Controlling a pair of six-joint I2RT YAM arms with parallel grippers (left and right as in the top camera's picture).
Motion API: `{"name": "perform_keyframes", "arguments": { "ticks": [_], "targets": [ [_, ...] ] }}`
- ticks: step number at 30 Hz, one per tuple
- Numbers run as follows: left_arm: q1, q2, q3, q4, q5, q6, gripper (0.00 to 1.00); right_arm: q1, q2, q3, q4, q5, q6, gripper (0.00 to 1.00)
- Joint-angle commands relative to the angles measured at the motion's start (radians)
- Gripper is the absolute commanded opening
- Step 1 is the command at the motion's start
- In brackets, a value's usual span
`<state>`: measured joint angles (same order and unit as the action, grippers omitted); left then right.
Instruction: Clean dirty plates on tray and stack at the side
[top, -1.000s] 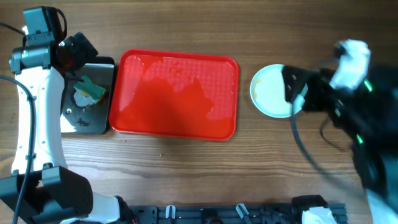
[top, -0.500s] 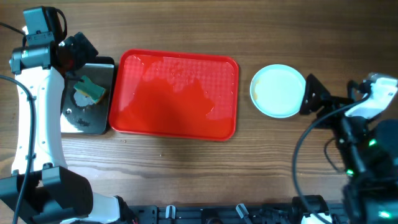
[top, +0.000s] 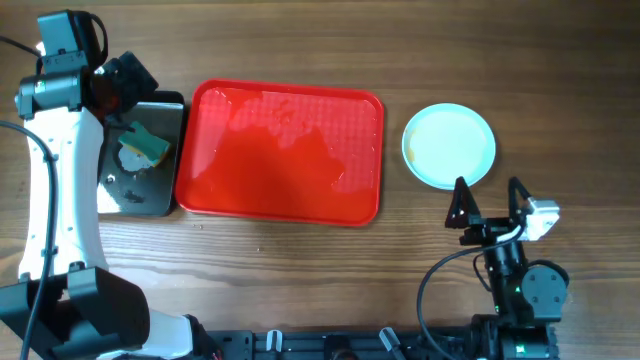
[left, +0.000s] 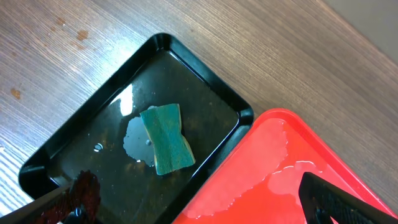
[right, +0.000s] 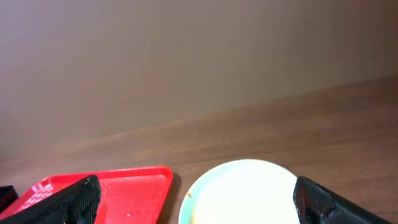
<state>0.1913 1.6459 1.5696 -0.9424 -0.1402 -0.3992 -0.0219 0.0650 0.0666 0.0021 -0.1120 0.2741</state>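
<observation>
Red tray (top: 280, 150) bare, plate (top: 449, 146) off to its right

The pale plate sits on the surface just right of the red tray, straight ahead of my right tool (top: 487, 192), whose fingers stand apart, holding nothing. That arm is far nearer; my left tool (left: 193, 183), also spread, hangs over the black tray (left: 56, 155) with the sponge (left: 166, 138).

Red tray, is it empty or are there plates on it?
Empty. Overhead, the red tray holds only a wet sheen; the pale plate lies on the table beside it.
</observation>
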Motion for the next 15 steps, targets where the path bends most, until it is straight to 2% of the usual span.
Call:
{"name": "perform_keyframes", "arguments": {
  "ticks": [1,15],
  "targets": [
    [0.001,0.005,0.001,0.003,0.005,-0.009,1.0,-0.005,-0.062,-0.062,0.005,-0.025,-0.002,1.0],
    [0.001,0.005,0.001,0.003,0.005,-0.009,1.0,-0.004,-0.06,-0.061,0.006,-0.016,-0.009,1.0]
  ]
}}
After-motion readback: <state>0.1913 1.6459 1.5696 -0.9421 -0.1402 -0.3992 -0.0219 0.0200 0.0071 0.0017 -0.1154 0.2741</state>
